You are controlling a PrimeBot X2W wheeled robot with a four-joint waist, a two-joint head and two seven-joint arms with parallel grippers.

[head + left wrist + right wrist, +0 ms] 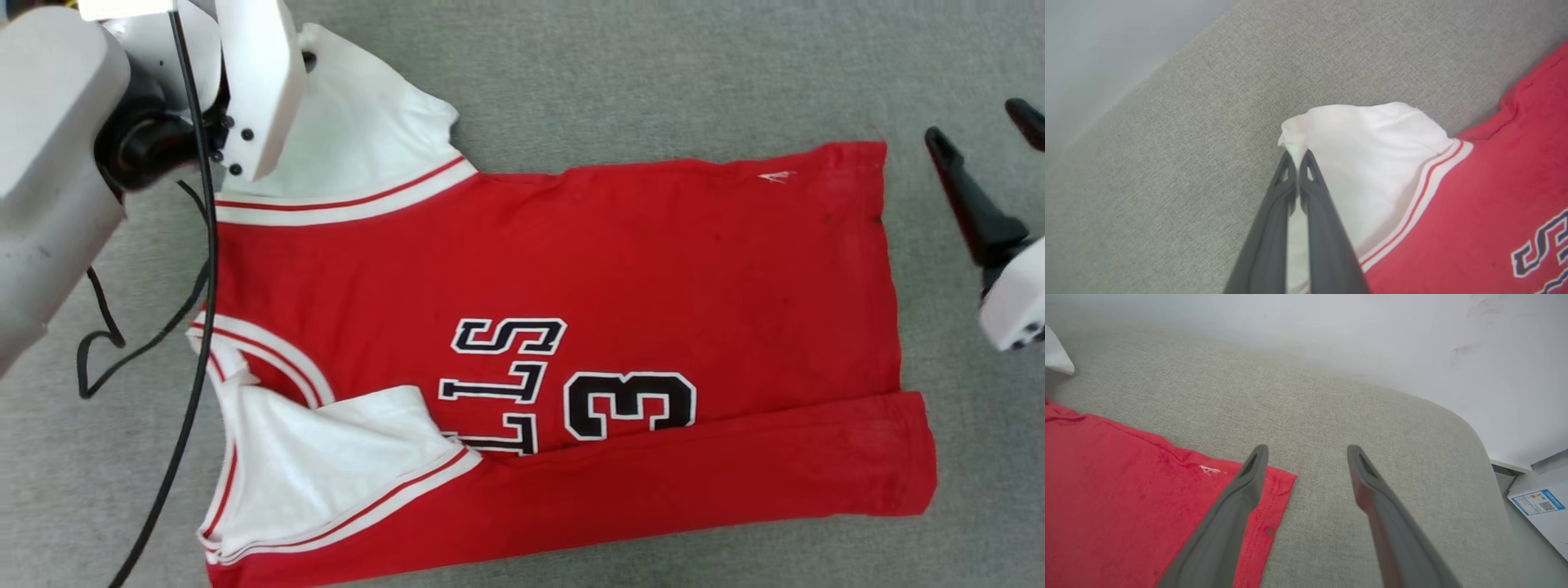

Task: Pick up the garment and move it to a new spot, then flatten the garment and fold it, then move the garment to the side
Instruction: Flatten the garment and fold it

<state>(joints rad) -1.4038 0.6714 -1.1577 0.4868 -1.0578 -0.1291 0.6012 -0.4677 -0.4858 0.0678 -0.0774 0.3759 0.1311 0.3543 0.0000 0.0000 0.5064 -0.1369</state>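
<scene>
The red jersey-style T-shirt with white sleeves (571, 245) lies spread on the grey fabric-covered table (653, 73), one long edge folded over its lettering. The left end effector (1297, 157) is closed, pinching a sleeve tip. The right end effector (1308, 451) gapes wide and empty at the hem corner, with bare table beyond.

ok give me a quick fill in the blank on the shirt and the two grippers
1. The left gripper is shut on the tip of the garment's white ____.
2. The right gripper hangs near the red hem corner with its jaws ____.
3. The large black number printed on the garment is ____.
Missing words: sleeve; open; 3
</scene>
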